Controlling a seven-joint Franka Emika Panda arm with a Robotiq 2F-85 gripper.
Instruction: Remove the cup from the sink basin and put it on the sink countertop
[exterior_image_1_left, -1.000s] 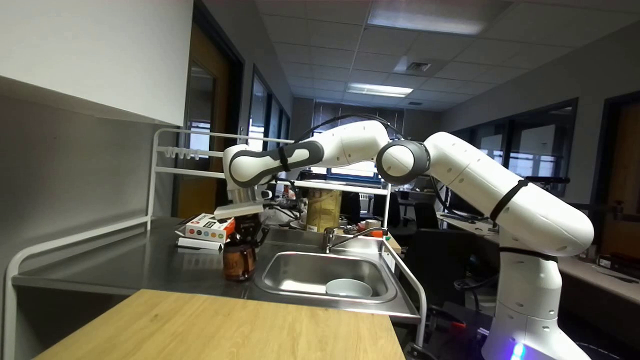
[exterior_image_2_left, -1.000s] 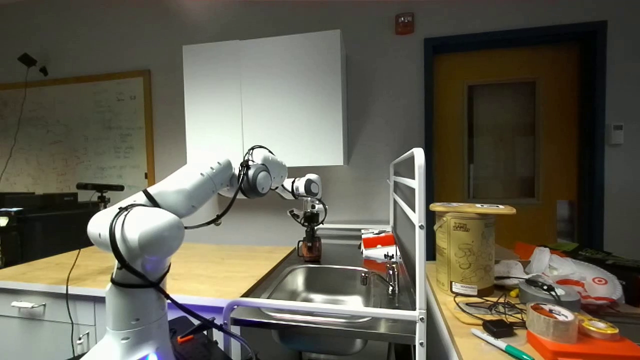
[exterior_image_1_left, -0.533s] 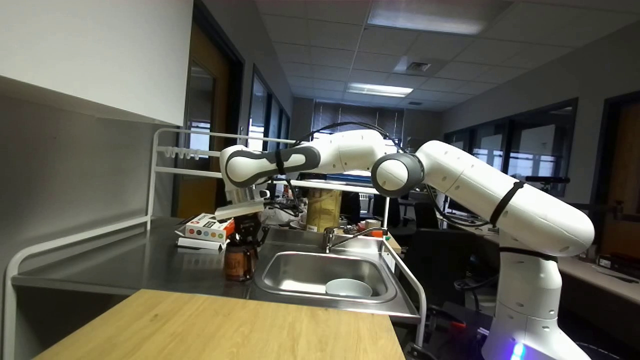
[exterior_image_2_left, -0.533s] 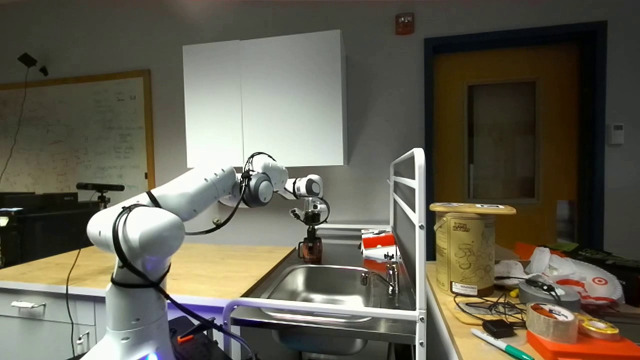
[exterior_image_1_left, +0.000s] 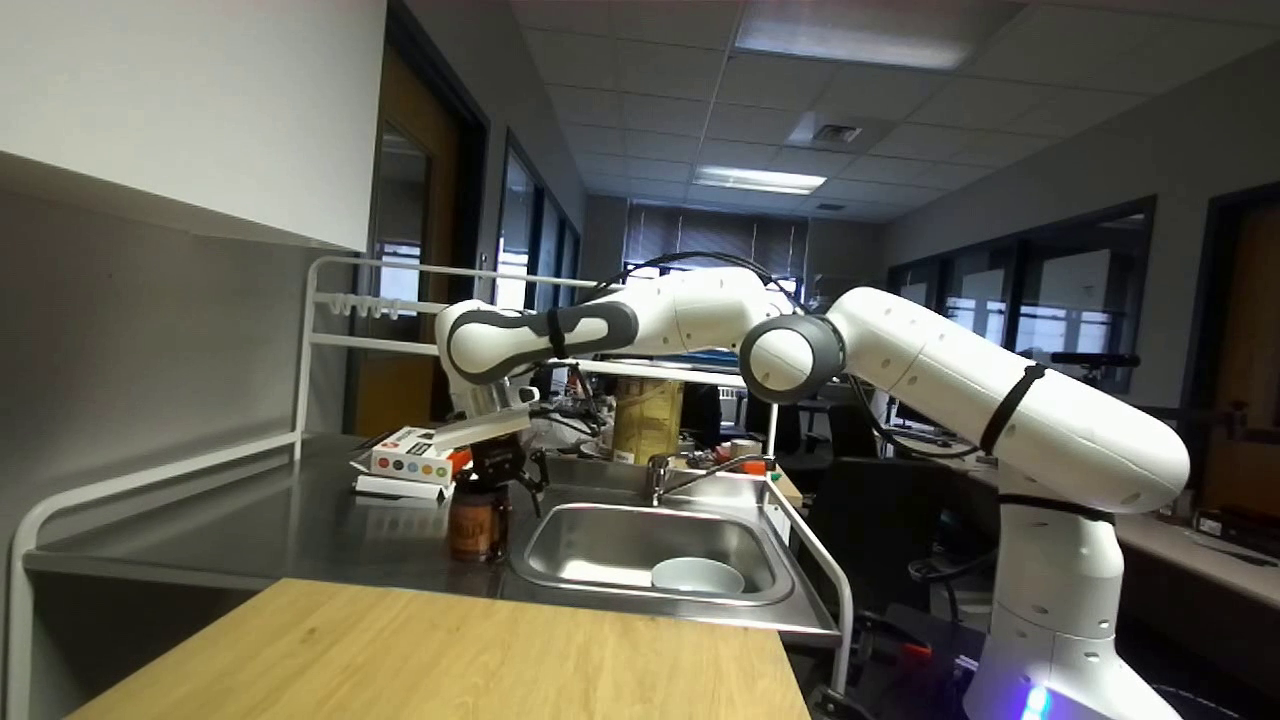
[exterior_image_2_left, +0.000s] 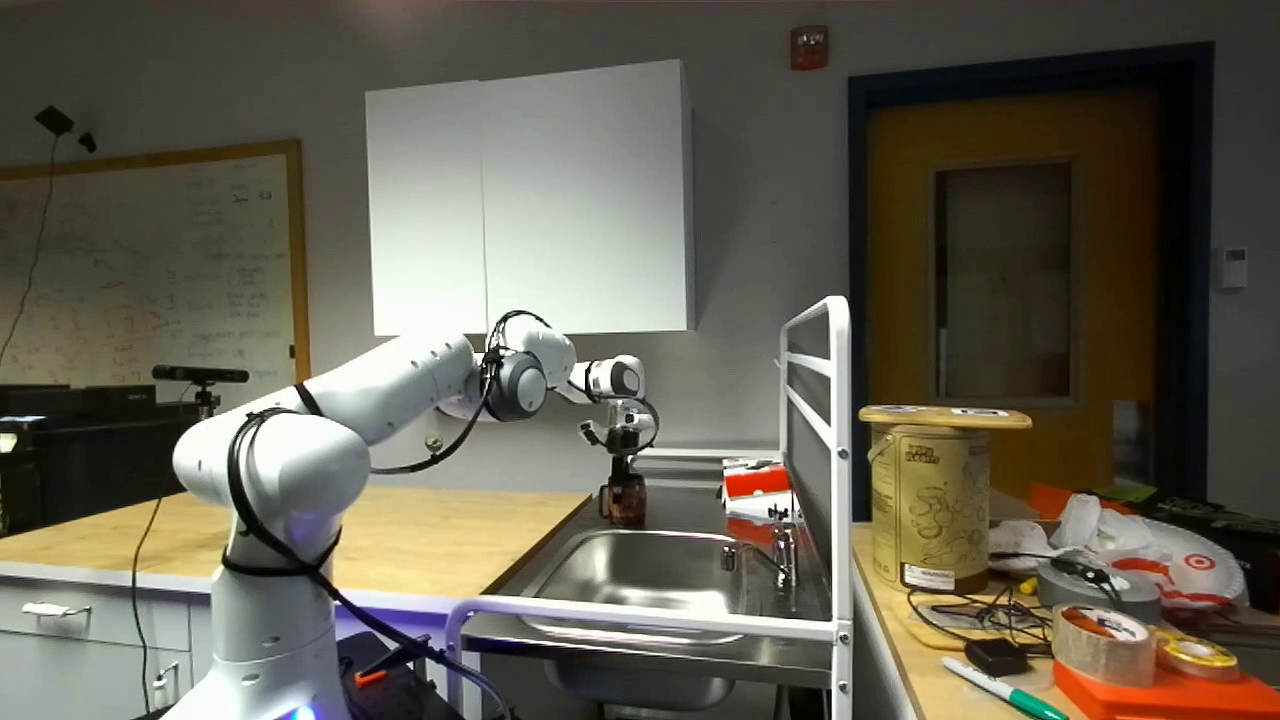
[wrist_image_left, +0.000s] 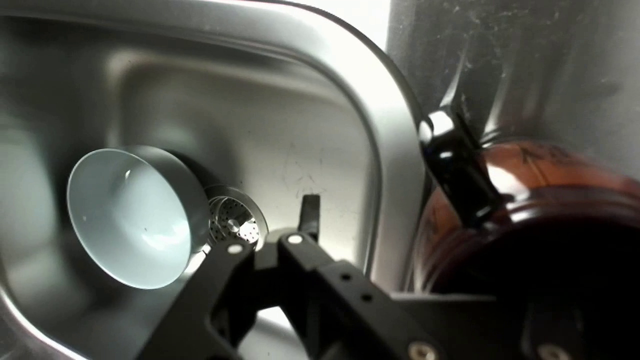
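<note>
The reddish-brown cup (exterior_image_1_left: 472, 528) stands upright on the sink countertop (exterior_image_1_left: 250, 535), close beside the sink basin (exterior_image_1_left: 610, 535). It shows near the far end in an exterior view as well (exterior_image_2_left: 628, 505). My gripper (exterior_image_1_left: 512, 494) is open just above it, its fingers spread. In the wrist view one of the fingers (wrist_image_left: 310, 212) hangs over the sink basin (wrist_image_left: 350, 75), apart from the cup (wrist_image_left: 560, 167). The opposite finger is hidden in the dark around the cup's mouth. A black handle (wrist_image_left: 457, 170) on the cup's side points toward the basin.
A pale bowl (wrist_image_left: 125, 215) rests tilted in the basin near the drain strainer (wrist_image_left: 232, 222). Behind the basin is the faucet (exterior_image_1_left: 658, 480). A red-and-white box (exterior_image_1_left: 412, 455) lies behind the cup. The white rack frame (exterior_image_2_left: 842, 450) borders the counter; a wooden tabletop (exterior_image_1_left: 440, 650) adjoins it.
The gripper's fingers have spread; one swung outward from the cup toward the basin. The arm sank slightly and the wrist tilted. The cup stays nearly in place on the countertop.
</note>
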